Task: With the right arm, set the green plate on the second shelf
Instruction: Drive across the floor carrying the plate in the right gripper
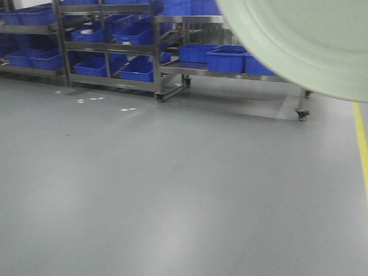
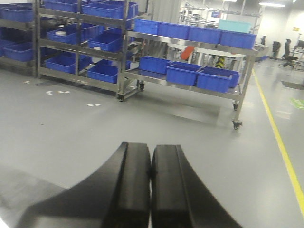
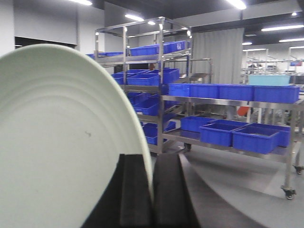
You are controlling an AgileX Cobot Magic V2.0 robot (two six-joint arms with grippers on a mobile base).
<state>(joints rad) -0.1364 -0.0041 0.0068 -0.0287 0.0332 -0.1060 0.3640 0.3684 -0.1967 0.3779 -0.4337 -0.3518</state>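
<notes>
right claw (image 3: 152, 192) pinches just the rim of the large round pale mint-green plastic plate (image 3: 61, 142), which might slip; left claw (image 2: 151, 185) clenched, empty.

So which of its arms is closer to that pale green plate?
Right. The right end effector grips the green plate by the rim; the left end effector is shut on nothing, with no plate in its view.

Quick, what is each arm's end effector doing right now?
The left end effector is closed, holding nothing.
The right end effector is closed on the rim of the green plate.
</notes>
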